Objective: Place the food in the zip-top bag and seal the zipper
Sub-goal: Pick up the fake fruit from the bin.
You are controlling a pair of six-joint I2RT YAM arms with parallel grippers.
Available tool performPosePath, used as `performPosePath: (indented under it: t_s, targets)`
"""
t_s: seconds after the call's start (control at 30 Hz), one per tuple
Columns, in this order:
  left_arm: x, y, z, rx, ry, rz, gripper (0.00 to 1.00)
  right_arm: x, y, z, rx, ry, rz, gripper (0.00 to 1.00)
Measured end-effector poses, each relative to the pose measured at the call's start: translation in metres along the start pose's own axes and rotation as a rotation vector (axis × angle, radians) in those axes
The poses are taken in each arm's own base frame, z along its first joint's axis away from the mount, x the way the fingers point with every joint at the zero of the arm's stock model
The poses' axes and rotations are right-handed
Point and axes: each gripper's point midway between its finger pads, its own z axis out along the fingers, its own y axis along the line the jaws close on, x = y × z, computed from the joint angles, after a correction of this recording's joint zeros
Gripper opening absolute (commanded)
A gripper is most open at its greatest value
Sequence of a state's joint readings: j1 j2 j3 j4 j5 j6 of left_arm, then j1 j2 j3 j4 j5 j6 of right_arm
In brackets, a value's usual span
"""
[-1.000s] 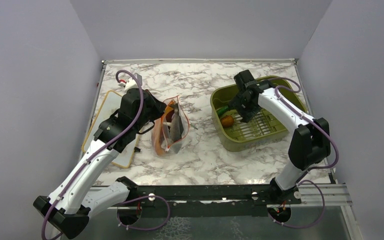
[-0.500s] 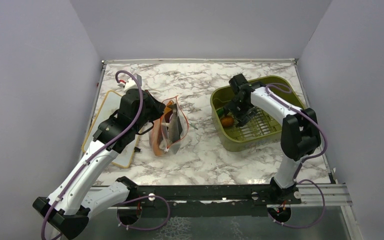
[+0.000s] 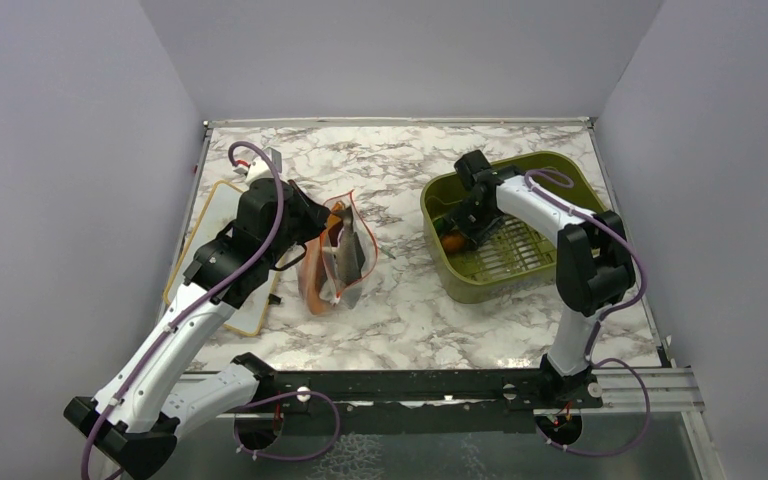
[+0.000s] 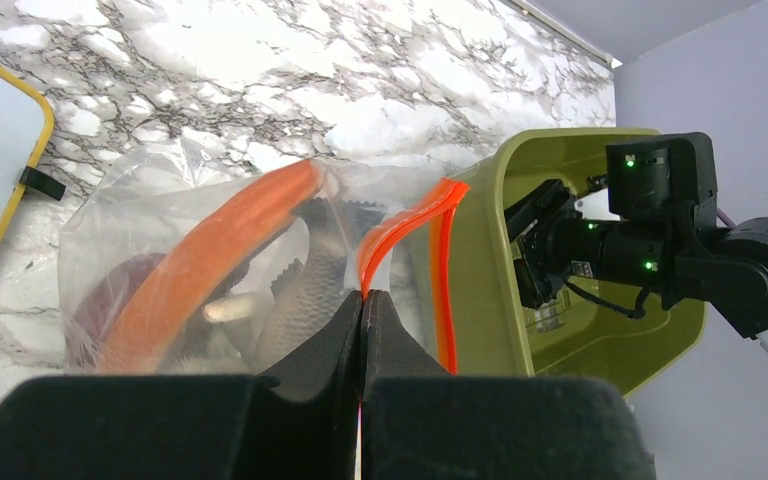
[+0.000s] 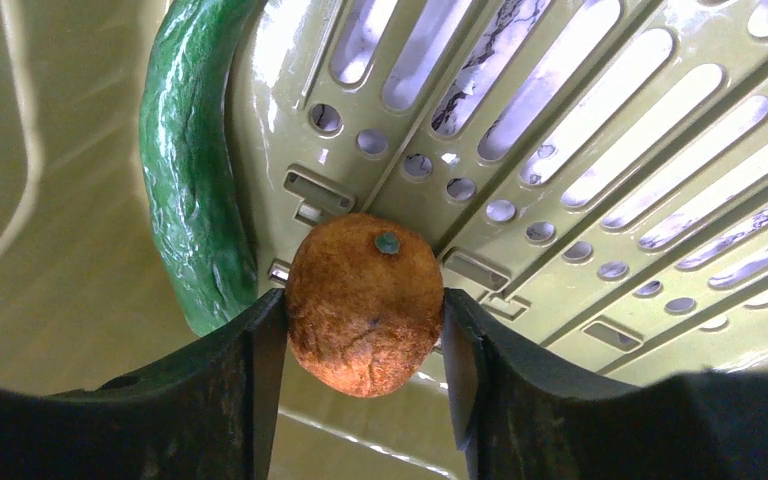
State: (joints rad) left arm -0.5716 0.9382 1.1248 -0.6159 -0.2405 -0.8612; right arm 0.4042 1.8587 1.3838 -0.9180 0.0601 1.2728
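Observation:
The clear zip-top bag (image 3: 335, 262) stands on the marble table, its mouth open. My left gripper (image 4: 363, 296) is shut on the red-orange zipper (image 4: 400, 232) and holds one side of the mouth up. Inside the bag I see an orange crescent slice (image 4: 215, 245), a dark red piece (image 4: 95, 312), a white mushroom (image 4: 232, 308) and a grey piece (image 4: 312, 285). My right gripper (image 5: 363, 335) is down in the olive-green tub (image 3: 552, 165). Its fingers press both sides of the small round orange piece (image 5: 365, 300). A green piece (image 5: 190, 170) lies beside it.
The tub has a slotted floor (image 5: 580, 130) and high walls round my right gripper. A tan-rimmed white board (image 3: 215, 215) lies left of the bag, under my left arm. Bare marble separates the bag and the tub.
My right gripper has moved left and down inside the tub onto the round orange piece. My left gripper has kept its hold on the zipper; the bag has barely shifted.

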Motion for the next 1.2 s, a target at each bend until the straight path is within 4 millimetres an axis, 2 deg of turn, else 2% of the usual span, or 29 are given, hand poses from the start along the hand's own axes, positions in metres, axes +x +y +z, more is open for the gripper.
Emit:
performPosePath:
  t_s: [0.13,0.3,0.43,0.63,0.83,0.97,1.2]
  targets:
    - [0.000,0.000,-0.001,0.001,-0.001,0.000,0.00,0.000,-0.002,0.001,-0.008,-0.005,-0.015,0.42]
    - [-0.004,-0.001,-0.006,0.015,-0.014,-0.001,0.00,-0.003,-0.009,-0.003,-0.010,-0.032,-0.031,0.41]
    - [-0.005,-0.001,-0.010,0.025,-0.021,-0.004,0.00,-0.011,-0.011,-0.013,-0.019,-0.084,-0.051,0.41]
    - [-0.002,0.001,-0.016,0.039,-0.019,-0.004,0.00,-0.031,-0.012,-0.050,-0.082,-0.205,-0.078,0.42]
    - [0.005,0.006,-0.019,0.039,-0.010,-0.012,0.00,-0.045,-0.021,-0.092,-0.163,-0.323,-0.124,0.44]
    - [0.018,0.016,-0.017,0.027,0.019,-0.027,0.00,-0.048,-0.033,-0.105,-0.221,-0.392,-0.188,0.44]
    - [0.042,0.029,-0.018,0.041,0.072,-0.002,0.00,-0.044,-0.049,-0.132,-0.396,-0.524,-0.409,0.45]
